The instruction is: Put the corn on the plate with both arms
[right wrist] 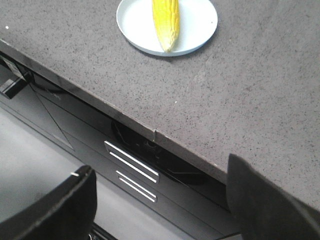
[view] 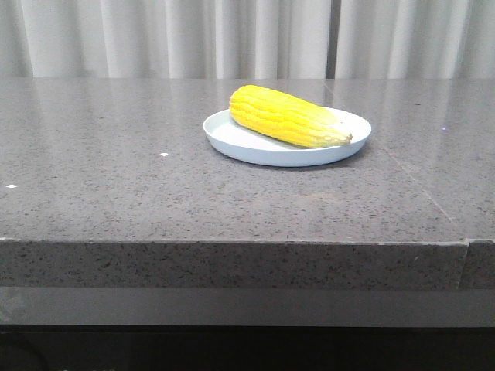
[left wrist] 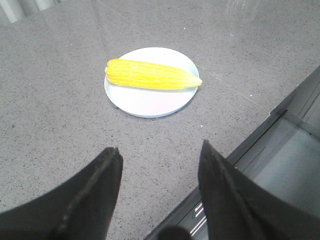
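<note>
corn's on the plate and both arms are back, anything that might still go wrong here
Not much, though two things stand out. The corn lies loose across the shallow plate with its pale tip right at the low rim, so a bump could roll it off. The plate itself sits unsecured on the smooth countertop and could slide if nudged. Both the left end effector and the right end effector are open and well clear of it.

Bright, even overhead light; soft sheen on the countertop; sharp focus.

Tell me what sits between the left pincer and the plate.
Nothing: in the left wrist view, only bare grey tabletop separates the open left pincer from the plate holding the corn.
</note>
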{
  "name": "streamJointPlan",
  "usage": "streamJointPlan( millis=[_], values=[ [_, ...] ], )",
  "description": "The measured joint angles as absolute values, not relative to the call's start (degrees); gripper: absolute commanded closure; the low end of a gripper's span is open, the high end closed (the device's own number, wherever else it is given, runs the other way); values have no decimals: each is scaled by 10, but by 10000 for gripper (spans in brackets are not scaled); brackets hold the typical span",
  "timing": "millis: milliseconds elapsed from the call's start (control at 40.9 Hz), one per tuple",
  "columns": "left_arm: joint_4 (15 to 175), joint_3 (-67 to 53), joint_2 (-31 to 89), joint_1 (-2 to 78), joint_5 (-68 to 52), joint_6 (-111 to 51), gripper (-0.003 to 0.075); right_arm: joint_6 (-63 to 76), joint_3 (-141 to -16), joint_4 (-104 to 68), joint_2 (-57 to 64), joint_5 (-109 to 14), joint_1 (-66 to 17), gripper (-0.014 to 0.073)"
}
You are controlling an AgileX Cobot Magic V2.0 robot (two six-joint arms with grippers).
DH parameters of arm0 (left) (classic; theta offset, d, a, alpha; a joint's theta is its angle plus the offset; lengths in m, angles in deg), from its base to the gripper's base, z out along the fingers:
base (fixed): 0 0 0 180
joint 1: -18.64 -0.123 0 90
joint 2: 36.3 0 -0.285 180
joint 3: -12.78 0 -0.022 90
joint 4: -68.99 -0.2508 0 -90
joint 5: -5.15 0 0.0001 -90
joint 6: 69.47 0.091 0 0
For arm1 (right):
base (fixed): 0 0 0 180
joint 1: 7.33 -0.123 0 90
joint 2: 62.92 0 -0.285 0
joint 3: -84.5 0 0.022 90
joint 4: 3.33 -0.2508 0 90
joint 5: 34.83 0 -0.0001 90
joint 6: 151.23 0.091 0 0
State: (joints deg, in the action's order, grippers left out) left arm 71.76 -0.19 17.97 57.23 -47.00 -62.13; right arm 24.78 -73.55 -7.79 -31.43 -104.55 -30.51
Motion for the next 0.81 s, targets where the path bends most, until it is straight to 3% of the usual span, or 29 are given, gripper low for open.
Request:
streamJointPlan(
  millis=[73,147,318,465,538,808],
  values=[
    [718,-2,180,572,-470,-621,426,248,-736,-78,-317,-1046,-305,60],
    [718,-2,180,572,-470,-621,500,248,-736,-78,-318,-1046,-305,150],
    [718,-2,180,572,-470,-621,674,248,-736,-78,-318,-1040,-305,463],
    [718,-2,180,572,-470,-621,741,248,-736,-78,-318,-1033,-305,647],
    [718,-2,180,572,-470,-621,741,248,-736,-78,-318,-1030,-305,684],
    [718,-2,180,572,-470,-621,741,248,-736,-78,-318,-1015,-305,680]
  ],
)
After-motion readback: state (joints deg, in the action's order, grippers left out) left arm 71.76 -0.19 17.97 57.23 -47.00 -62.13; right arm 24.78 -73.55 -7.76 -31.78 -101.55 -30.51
